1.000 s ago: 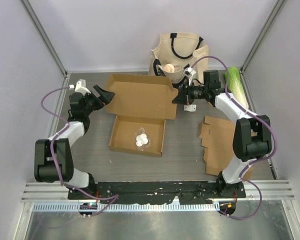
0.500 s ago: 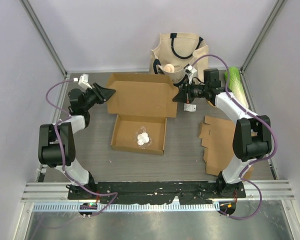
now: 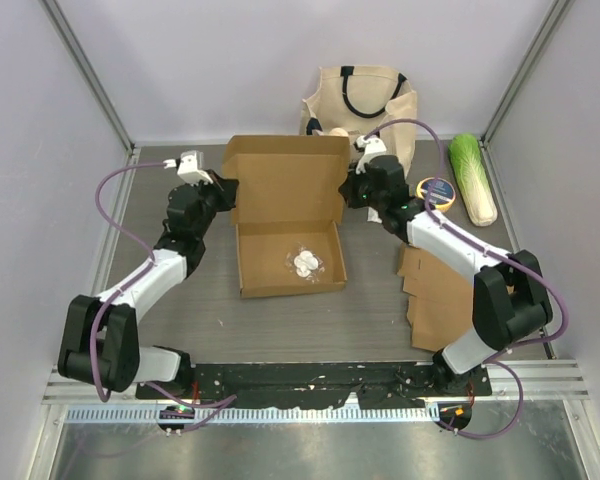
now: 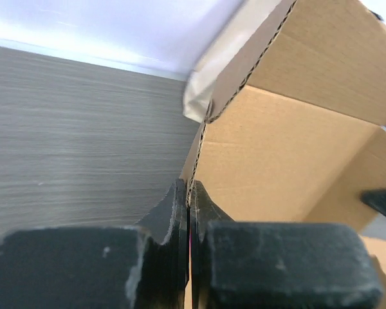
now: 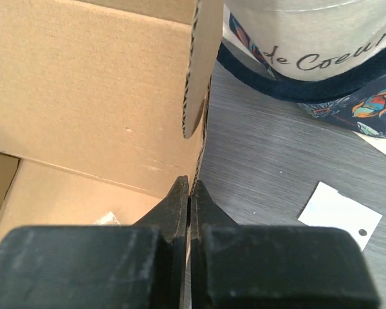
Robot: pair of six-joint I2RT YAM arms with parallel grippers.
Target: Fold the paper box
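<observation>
**Status: lid [image 3: 285,185] raised, pinched at both side edges**

Surface: grey wood-grain table [image 3: 180,300], pale walls on three sides. At the back stands a tote bag [image 3: 358,100]. A cabbage [image 3: 473,178] and a round tin [image 3: 435,189] are at right rear, and a flat cardboard sheet [image 3: 440,290] lies at right. The paper box [image 3: 280,275] sits mid-table with its tray open, white pieces [image 3: 305,263] inside and the lid standing at its far side. Left gripper [image 4: 188,193] is clamped narrow on the lid's left edge. Right gripper [image 5: 190,187] grips the right edge likewise.
</observation>
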